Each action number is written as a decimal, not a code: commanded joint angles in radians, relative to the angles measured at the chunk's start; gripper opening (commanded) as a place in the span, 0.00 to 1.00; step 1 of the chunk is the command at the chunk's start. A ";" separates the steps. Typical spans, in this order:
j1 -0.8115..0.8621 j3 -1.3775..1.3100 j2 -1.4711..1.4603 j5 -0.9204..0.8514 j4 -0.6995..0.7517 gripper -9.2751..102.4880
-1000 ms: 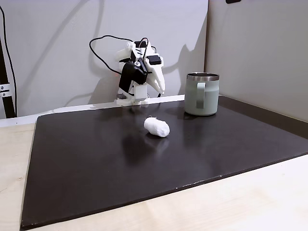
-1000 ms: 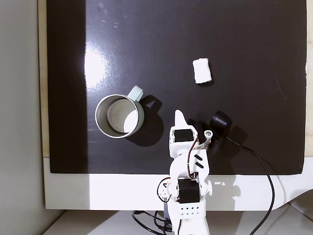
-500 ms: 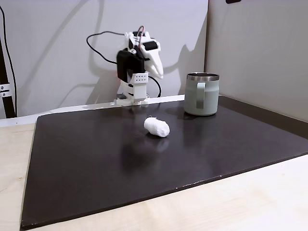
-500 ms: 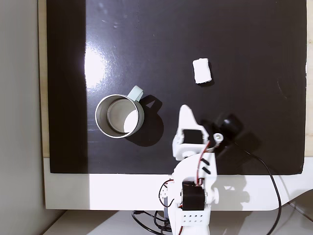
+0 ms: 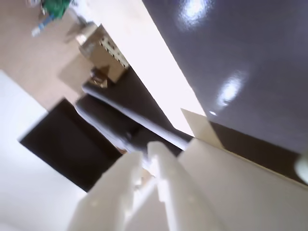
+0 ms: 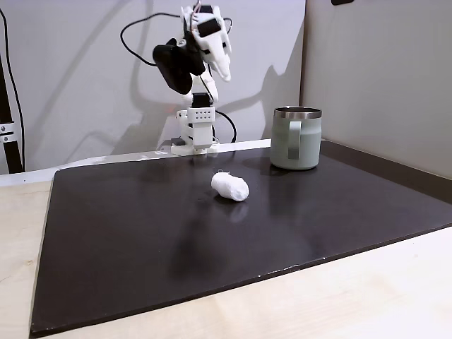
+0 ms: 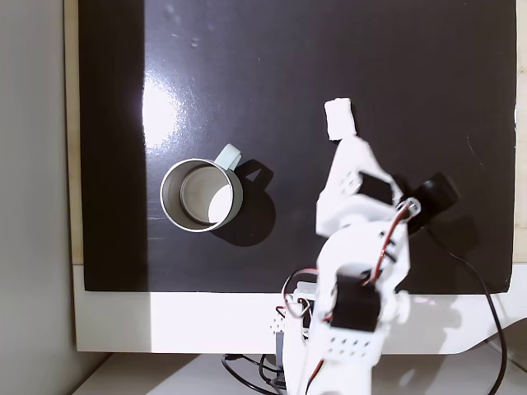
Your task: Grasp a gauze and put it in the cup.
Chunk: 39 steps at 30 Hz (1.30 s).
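One small white oval wad of rolled gauze lies on black mat, well apart from pale sage-green steel-rimmed mug. Likely light, soft, compressible; pinch across short middle. White two-finger gripper raised high, jaws nearly together, holding nothing.
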 commanded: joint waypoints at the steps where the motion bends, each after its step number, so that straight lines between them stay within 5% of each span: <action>1: 0.026 -0.158 -0.118 0.061 0.031 0.09; 11: 0.054 -0.417 -0.397 0.302 0.212 0.16; 19: 0.058 -0.483 -0.580 0.511 0.249 0.34; 39: 0.000 -0.554 -0.940 0.482 0.095 0.36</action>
